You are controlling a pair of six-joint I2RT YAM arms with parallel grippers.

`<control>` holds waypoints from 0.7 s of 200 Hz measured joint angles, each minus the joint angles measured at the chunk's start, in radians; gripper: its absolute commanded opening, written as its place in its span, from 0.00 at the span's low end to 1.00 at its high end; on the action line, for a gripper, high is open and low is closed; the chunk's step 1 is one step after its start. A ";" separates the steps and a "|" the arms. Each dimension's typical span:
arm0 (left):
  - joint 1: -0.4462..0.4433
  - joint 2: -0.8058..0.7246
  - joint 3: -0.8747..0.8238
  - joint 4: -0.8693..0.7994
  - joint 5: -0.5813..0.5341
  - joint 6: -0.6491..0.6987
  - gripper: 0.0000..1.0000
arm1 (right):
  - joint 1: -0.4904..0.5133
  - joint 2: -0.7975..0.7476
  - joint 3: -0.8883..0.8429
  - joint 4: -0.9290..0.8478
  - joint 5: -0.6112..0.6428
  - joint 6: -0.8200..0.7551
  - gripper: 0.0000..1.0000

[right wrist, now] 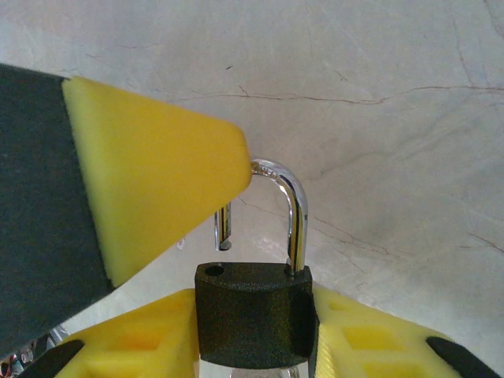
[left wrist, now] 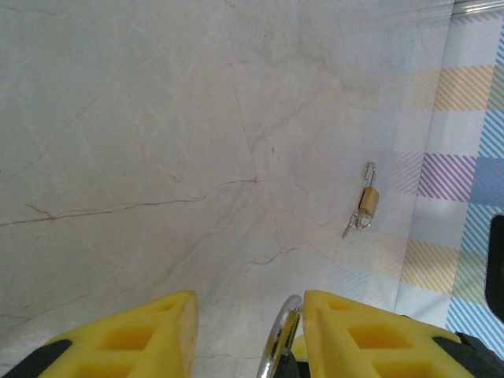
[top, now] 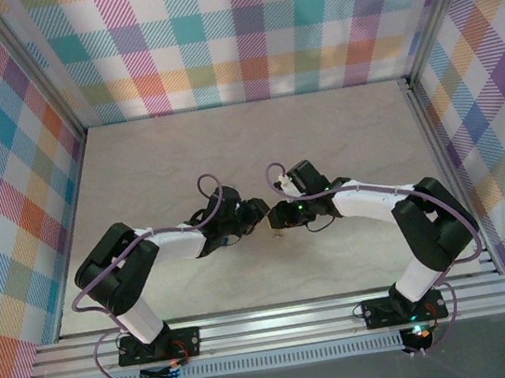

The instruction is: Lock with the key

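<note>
The lock [right wrist: 252, 315] has a speckled black body and a shiny silver shackle. The left pincer [left wrist: 248, 319] and right pincer [right wrist: 256, 346] have bright yellow pads on black. The tabletop [left wrist: 157, 118] is pale beige marble with thin reddish veins. A small padlock [left wrist: 368, 201] is brass-gold. The walls [top: 249, 30] are pastel plaid.

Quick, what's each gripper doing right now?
Left gripper: open, shackle between its fingers.
Right gripper: closed on the lock.
</note>
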 measured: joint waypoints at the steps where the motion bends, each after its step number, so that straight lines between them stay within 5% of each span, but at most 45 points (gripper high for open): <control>1: 0.000 0.000 0.000 0.000 0.000 0.000 0.37 | 0.000 0.000 0.000 0.000 0.000 0.000 0.34; 140: 0.000 0.064 -0.015 0.143 0.036 -0.054 0.21 | -0.006 -0.002 -0.003 0.003 -0.003 0.001 0.34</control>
